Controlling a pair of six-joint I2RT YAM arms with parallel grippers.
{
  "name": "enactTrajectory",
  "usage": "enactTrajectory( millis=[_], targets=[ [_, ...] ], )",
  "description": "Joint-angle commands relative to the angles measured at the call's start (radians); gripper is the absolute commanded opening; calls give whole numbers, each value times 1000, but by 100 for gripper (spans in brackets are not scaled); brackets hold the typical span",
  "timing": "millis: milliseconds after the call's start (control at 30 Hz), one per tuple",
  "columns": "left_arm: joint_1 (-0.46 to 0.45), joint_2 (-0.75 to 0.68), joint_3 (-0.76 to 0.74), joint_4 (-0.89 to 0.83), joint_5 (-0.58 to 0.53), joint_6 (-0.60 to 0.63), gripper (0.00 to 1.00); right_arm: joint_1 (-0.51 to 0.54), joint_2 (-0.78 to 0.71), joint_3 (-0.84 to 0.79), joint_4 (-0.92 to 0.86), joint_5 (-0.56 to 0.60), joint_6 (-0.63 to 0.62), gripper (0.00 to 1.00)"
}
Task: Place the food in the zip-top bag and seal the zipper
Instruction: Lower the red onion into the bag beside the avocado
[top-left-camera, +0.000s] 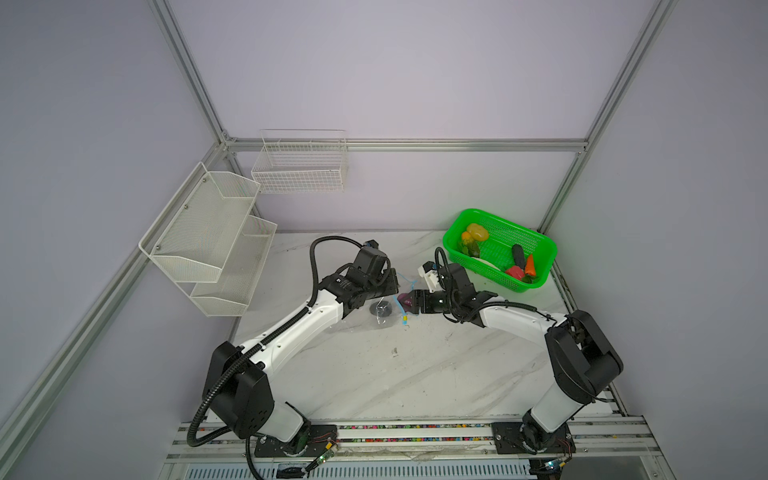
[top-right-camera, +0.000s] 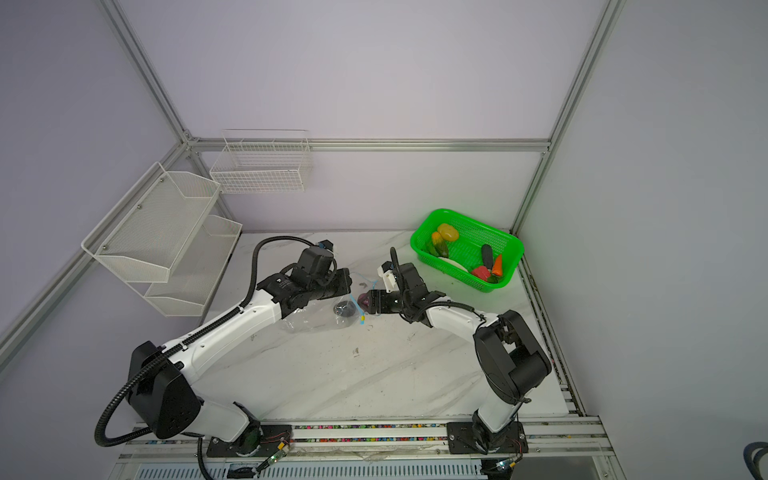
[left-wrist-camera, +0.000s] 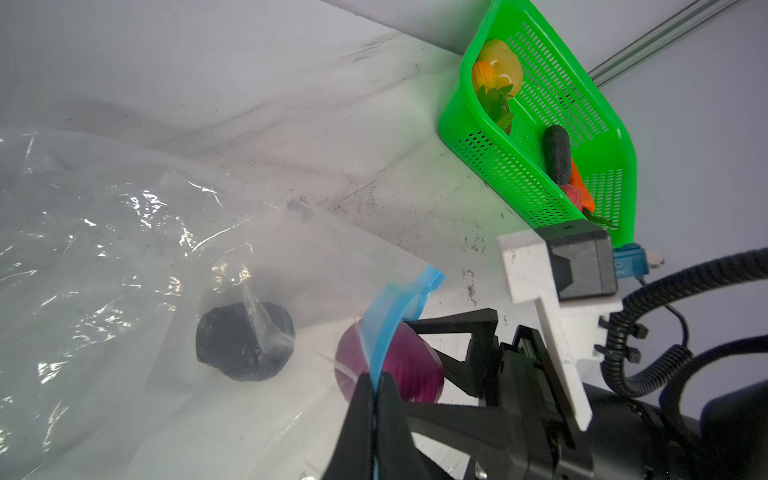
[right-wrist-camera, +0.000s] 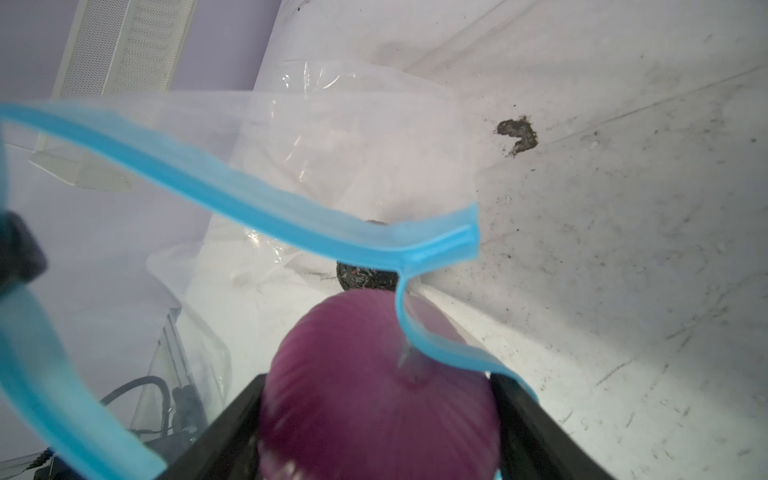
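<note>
- On the white marble-patterned tabletop (top-left-camera: 415, 374), both arms meet near the middle, in front of the far wall.
- The clear, crinkly zip-top bag (left-wrist-camera: 124, 249) lies partly on the table under the left arm's forearm, with its mouth turned toward the right arm.
- The green perforated plastic basket (left-wrist-camera: 519, 174) stands at the far right corner, well apart from the bag. It holds a yellow toy fruit (top-left-camera: 478, 232), a dark elongated piece (top-left-camera: 518, 255), an orange carrot (top-left-camera: 530, 265) and a red piece (top-left-camera: 515, 272).
- The right gripper (right-wrist-camera: 376, 399) has its jaws spread wide and clamped on a round purple toy onion (left-wrist-camera: 399, 365), held at the bag's open mouth.
- The left gripper (left-wrist-camera: 376, 384) is pinched tight on the upper lip of the bag, lifting it off the table.
- A dark, rough, avocado-like lump (left-wrist-camera: 245, 340) sits inside the bag, just beside the onion.
- The thin light-blue zipper (right-wrist-camera: 249, 195) is parted, and one strip drapes across the onion.
- Its small yellow slider tab (top-left-camera: 404, 319) hangs above the table at the near end of the zipper.
</note>
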Motion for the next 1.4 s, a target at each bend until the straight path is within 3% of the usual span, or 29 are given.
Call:
enactTrajectory(
  millis=[0,433,1367],
  targets=[
    [2,-39,-35,42,4,-11,0,14,27,32,-20,17,-15,61],
    [2,-45,-30,42,13,-9,0,18,89,56,-25,19,-25,62],
    [3,-63,-48,43,0,-9,0,21,74,64,-29,37,-30,81]
  ],
)
